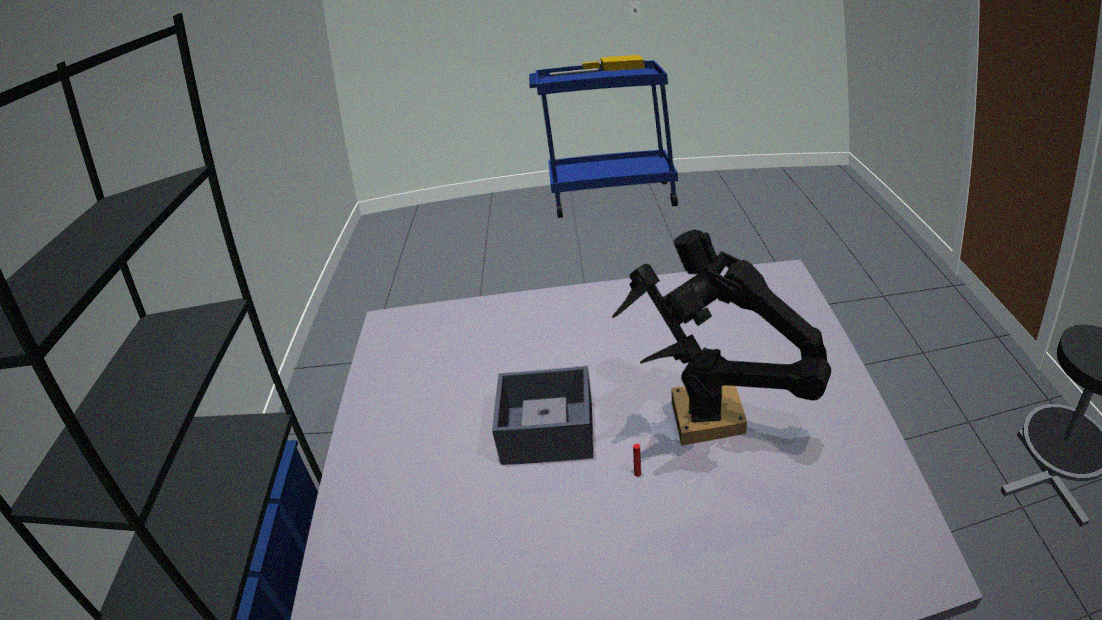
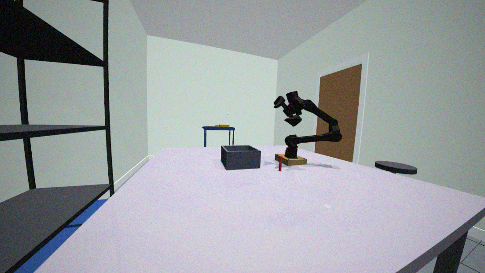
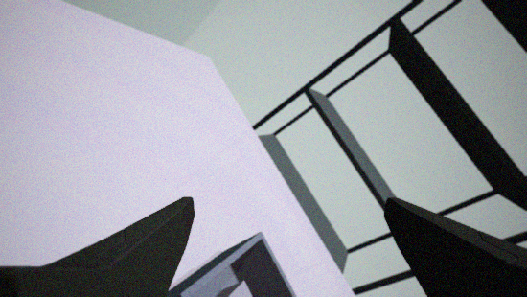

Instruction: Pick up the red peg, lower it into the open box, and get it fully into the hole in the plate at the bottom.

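The red peg [image 1: 637,461] [image 2: 280,163] stands upright on the table, between the box and the arm's wooden base. The open dark grey box [image 1: 544,445] [image 2: 241,160] stands left of the peg; one corner of the box [image 3: 263,259] shows at the bottom of the wrist view. The light plate [image 1: 531,414] with its hole lies on the box floor. My gripper [image 1: 626,339] [image 3: 289,206] is wide open and empty, high above the table, up and behind the peg and right of the box. The peg is not in the wrist view.
The arm's wooden base [image 1: 712,428] [image 2: 294,161] is bolted at the right on the pale table [image 1: 431,539] [image 2: 203,217]. A black shelf rack [image 1: 201,362] [image 3: 347,148] stands beyond the table's left edge. A blue cart [image 1: 612,171] is behind, and a stool [image 1: 1078,358] is at the right.
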### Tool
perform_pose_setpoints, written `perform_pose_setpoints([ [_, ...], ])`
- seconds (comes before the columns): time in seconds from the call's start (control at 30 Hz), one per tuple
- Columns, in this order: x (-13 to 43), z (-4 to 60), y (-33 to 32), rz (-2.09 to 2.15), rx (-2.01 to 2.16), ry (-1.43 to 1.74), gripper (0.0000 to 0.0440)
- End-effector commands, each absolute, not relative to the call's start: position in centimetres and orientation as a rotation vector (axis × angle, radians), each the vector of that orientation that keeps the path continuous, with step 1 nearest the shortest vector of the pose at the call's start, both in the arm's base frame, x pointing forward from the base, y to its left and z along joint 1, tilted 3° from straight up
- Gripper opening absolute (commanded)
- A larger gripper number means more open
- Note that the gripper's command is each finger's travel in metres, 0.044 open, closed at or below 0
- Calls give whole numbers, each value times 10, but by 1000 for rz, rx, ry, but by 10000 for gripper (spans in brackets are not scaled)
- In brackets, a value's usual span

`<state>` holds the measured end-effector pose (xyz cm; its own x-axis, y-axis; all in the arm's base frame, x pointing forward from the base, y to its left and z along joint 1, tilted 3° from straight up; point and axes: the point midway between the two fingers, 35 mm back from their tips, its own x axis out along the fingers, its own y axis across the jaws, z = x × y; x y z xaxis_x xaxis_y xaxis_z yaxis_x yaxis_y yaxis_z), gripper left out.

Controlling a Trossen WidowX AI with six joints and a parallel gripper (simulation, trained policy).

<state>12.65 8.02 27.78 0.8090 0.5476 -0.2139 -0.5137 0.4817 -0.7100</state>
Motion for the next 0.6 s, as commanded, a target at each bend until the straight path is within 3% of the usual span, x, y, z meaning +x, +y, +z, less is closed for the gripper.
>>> perform_pose_setpoints([
  [0.0,130,273,78,651,-724,40,440],
  [0.57,141,244,70,612,-251,404,440],
])
